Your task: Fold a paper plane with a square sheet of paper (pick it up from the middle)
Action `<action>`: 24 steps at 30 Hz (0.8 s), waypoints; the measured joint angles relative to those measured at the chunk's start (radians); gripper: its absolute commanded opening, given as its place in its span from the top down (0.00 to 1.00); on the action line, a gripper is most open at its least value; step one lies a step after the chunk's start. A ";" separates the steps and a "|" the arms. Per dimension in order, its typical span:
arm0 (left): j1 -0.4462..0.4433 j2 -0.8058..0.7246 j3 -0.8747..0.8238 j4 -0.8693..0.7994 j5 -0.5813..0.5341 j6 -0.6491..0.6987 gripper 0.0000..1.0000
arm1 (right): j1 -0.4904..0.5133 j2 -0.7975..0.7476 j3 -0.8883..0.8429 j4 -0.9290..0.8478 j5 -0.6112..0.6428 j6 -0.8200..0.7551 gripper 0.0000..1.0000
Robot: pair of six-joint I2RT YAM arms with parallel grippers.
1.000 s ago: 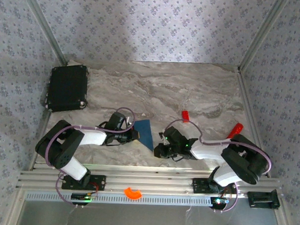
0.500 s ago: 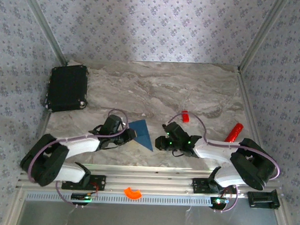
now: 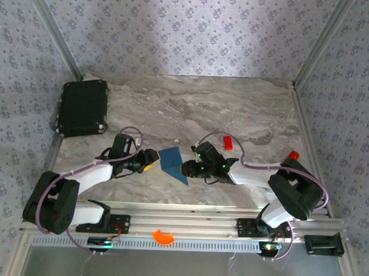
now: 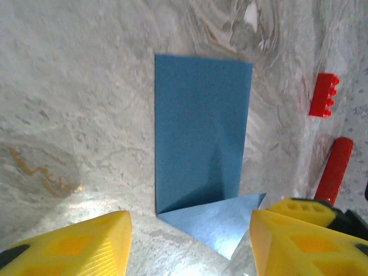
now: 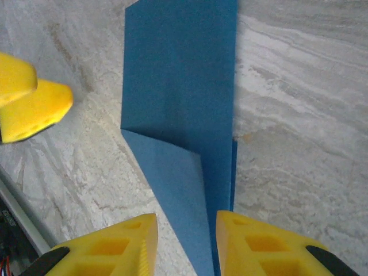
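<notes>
Looking down from the overhead camera, we see the thin, matte dark blue sheet of paper (image 3: 172,160) lying flat on the grey marbled tabletop (image 3: 234,109), towards the near edge and between the two arms. It is partly folded: a narrow rectangle whose near end is turned over into a slanted flap running to a point. The left gripper (image 3: 152,162), black with yellow fingers, sits low just beside the sheet's left edge, and the right gripper (image 3: 184,169) comes in from the other side at the pointed end. From the left wrist we see its yellow fingers (image 4: 75,247) spread wide apart, clamping nothing; the paler flap reaches into the gap between them, and we cannot tell whether it touches the finger on the right. From the right wrist, the right gripper (image 5: 185,247) also has its fingers (image 5: 115,244) apart, more narrowly, with the sheet's pointed end lying on the table between them rather than pinched; the left gripper's yellow tips show just off the sheet's far side. A black rectangular case (image 3: 82,107) rests at the far left of the table, well apart from the sheet. A small red block (image 3: 228,142) lies beyond the right gripper, a red cylinder (image 3: 291,157) lies by the right arm, and an orange curved piece (image 3: 163,236) sits on the metal rail (image 3: 199,226) in front
</notes>
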 measured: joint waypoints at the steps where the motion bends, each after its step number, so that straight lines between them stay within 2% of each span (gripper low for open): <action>1: 0.000 0.005 0.000 0.001 0.010 0.000 0.44 | -0.008 0.012 0.003 0.005 -0.007 0.000 0.69; 8: 0.001 0.040 0.001 0.017 0.050 0.000 0.44 | -0.065 0.085 0.027 0.037 -0.082 -0.019 0.83; 18: 0.002 0.107 0.024 0.034 0.082 0.000 0.43 | -0.084 0.118 0.044 0.066 -0.170 -0.037 0.83; 24: 0.002 0.127 0.030 0.042 0.098 0.000 0.40 | -0.090 0.120 0.042 0.093 -0.190 -0.041 0.95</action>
